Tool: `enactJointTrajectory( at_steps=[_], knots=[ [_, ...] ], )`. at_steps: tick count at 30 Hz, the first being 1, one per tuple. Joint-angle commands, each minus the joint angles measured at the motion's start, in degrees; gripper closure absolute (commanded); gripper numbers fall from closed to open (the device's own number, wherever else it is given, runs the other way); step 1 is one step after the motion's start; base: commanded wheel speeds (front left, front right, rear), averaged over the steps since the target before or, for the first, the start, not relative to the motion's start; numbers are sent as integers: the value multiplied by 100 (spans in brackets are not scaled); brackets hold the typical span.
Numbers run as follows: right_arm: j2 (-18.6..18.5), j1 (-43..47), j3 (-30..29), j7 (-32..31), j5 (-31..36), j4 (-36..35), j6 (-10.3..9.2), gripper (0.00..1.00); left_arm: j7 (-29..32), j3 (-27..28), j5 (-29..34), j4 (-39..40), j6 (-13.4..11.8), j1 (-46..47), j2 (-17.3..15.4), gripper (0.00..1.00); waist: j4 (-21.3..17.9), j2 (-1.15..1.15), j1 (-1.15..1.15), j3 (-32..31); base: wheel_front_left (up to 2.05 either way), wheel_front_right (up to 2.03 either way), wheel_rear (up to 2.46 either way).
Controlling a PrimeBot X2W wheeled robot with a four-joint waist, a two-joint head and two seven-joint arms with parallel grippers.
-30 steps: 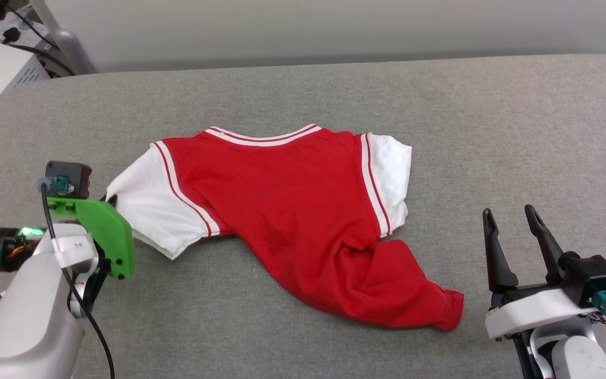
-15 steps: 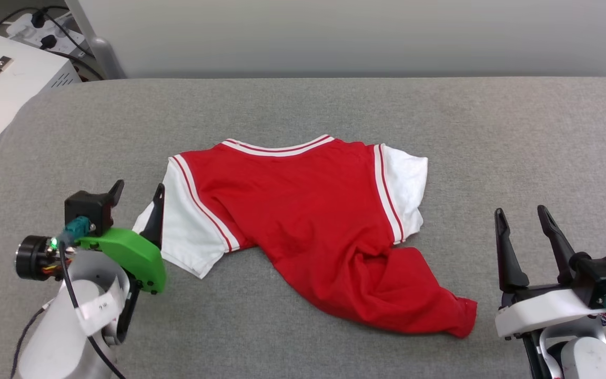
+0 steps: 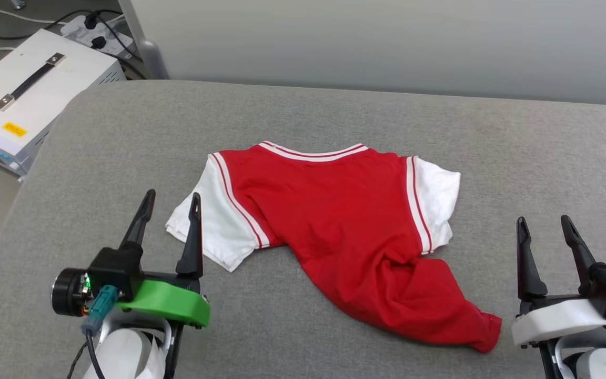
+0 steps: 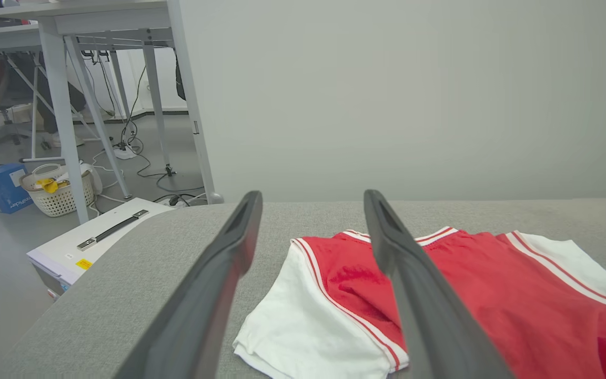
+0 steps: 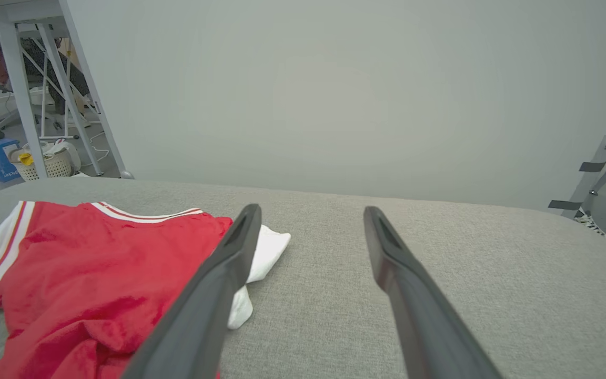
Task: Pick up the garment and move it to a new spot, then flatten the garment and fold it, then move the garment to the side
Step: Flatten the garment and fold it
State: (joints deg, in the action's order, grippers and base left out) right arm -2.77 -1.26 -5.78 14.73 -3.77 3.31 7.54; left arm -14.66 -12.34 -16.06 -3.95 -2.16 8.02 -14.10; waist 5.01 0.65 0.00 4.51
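Nearest me, the left gripper with its green bracket sits at the near left of the grey fabric-covered table, with its two long dark fingers pointing away towards the far edge. Its jaws are spread wide and nothing is between them. In the head view its right finger crosses the edge of the near left white sleeve, but I cannot tell whether it touches the cloth. In the left wrist view the same gripper looks along the table with that sleeve lying just beyond its fingers.

At the near right, the right gripper on its white bracket also points away. It is released and empty, just right of the red hem corner and apart from it.

The red jersey-style T-shirt with white short sleeves and striped trim lies in the middle of the table between the two grippers. Its neck is towards the far side, its shoulders are spread fairly flat, and its lower body is bunched and twisted towards the near right. From the right wrist view, the shirt lies to the left of that gripper.

Bare grey fabric runs all around the shirt, widest on the far right. The table's left edge curves away near the left gripper. Beyond that edge a white metal case with a black handle stands on the floor. A plain pale wall rises behind the far edge.
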Motion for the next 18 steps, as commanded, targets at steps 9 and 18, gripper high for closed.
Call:
enactJointTrajectory(
  at_steps=[9,18],
  knots=[
    [-700,-902,294,-1698,-97,269,-5,0,-33,307,409,219,394,-71,341,0,595,-65,0,418,0,0,0],
    [-882,-1923,131,-4064,-911,1027,-5,0,-33,458,651,134,674,144,649,0,1064,-65,0,879,0,0,0]
  ],
)
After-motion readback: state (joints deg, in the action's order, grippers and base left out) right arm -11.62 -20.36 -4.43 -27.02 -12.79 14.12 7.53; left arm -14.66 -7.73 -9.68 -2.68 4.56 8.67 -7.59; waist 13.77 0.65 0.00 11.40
